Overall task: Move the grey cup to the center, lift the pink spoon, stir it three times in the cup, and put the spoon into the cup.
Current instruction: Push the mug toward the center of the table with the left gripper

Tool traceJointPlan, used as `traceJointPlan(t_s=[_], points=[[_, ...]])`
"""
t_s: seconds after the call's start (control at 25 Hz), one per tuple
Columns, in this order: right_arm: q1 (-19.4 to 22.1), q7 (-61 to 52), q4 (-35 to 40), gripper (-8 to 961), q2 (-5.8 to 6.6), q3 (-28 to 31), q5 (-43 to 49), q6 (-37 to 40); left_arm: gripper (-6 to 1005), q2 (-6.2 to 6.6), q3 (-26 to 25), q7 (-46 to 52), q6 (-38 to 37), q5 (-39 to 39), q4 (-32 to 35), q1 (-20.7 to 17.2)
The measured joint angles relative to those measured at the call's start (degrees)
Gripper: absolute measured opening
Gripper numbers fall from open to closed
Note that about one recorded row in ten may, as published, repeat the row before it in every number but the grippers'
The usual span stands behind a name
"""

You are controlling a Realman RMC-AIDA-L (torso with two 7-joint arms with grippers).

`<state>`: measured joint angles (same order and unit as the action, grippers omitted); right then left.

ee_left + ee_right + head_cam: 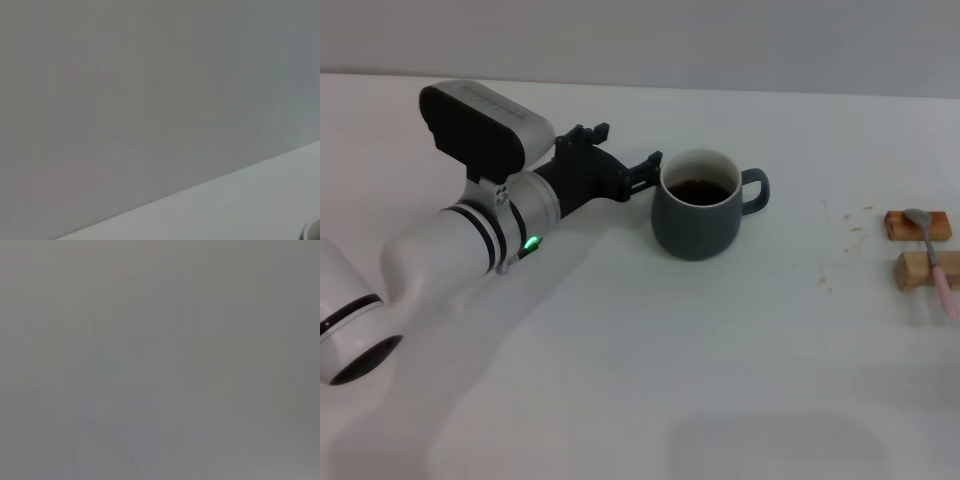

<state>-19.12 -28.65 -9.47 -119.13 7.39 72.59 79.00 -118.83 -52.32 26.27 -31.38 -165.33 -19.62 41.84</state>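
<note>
the left arm is seen in the head view reaching in from the left edge across the white tabletop (620, 380), its white forearm ending in a black left hand (642, 172) that is held just beside the left wall of the grey cup (696, 222). the fingertips (653, 160) are spread apart, one shown near the rim and the other farther back and to the left, clear of the cup; nothing is enclosed between them, and whether the cup is actually touched cannot be told. the grey cup is stood upright near the middle of the tabletop, slightly toward the far side, with dark liquid seen inside its white interior and its loop handle turned to the right, away from the left hand. farther right, well apart from both cup and hand, a few small crumbs are scattered on the tabletop. near the right edge two small wooden blocks (917, 225) are laid one behind the other, and the pink spoon (934, 256) is rested across both, its metal bowl on the far block and its pink handle pointed toward the near right edge. in the left wrist view only a grey wall, a strip of tabletop and a sliver of a pale rim at the corner are shown. the right hand is not shown in any view.
</note>
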Motion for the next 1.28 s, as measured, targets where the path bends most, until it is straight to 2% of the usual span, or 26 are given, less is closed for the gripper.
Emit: traceJointPlan(t_s=[0.68,1.0,1.28], points=[[0.39,0.0,0.07,793,0.04,0.0,0.03,-0.61,843,0.0,6.04,3.8,-0.03,0.01,-4.27,-0.97],[1.93,0.0,0.07,793,0.12,-0.42,0.35,0.24,843,0.58,6.06,3.81,-1.08,-0.14,-6.44,-3.13],[4.46,0.28,-0.01,793,-0.03,-4.22,0.45,4.31,843,1.11,4.67,3.81,-4.7,-0.13,-6.52,-4.82]])
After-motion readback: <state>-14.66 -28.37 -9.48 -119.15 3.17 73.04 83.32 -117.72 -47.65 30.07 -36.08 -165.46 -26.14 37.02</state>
